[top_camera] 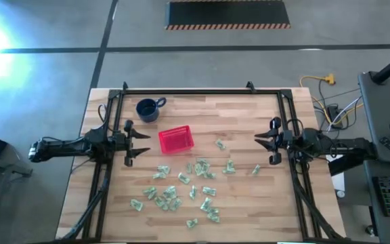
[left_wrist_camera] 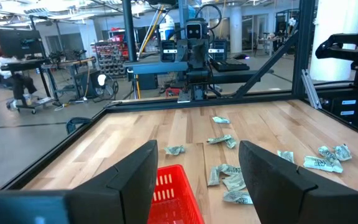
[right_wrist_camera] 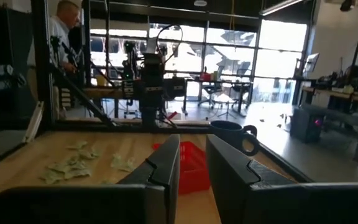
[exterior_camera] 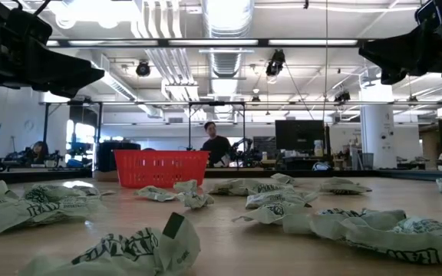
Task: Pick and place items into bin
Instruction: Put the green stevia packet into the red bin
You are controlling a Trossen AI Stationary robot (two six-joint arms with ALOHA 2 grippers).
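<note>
Many small pale green-and-white crinkly wrapped items (top_camera: 181,183) lie scattered on the wooden table (top_camera: 249,210), mostly from its middle toward the near edge. The red latticed bin (top_camera: 176,139) stands on the table left of centre, and the nearest items lie in front of it. My left gripper (top_camera: 144,144) hovers level at the table's left side, open and empty, with the bin (left_wrist_camera: 169,193) just ahead of its fingers. My right gripper (top_camera: 257,139) hovers level at the right side. Its fingers (right_wrist_camera: 193,140) stand a narrow gap apart with nothing between them.
A dark blue mug (top_camera: 149,109) stands behind the bin toward the far left. A black metal frame (top_camera: 202,91) runs along the table's far edge and both sides. People sit and stand in the room beyond the table.
</note>
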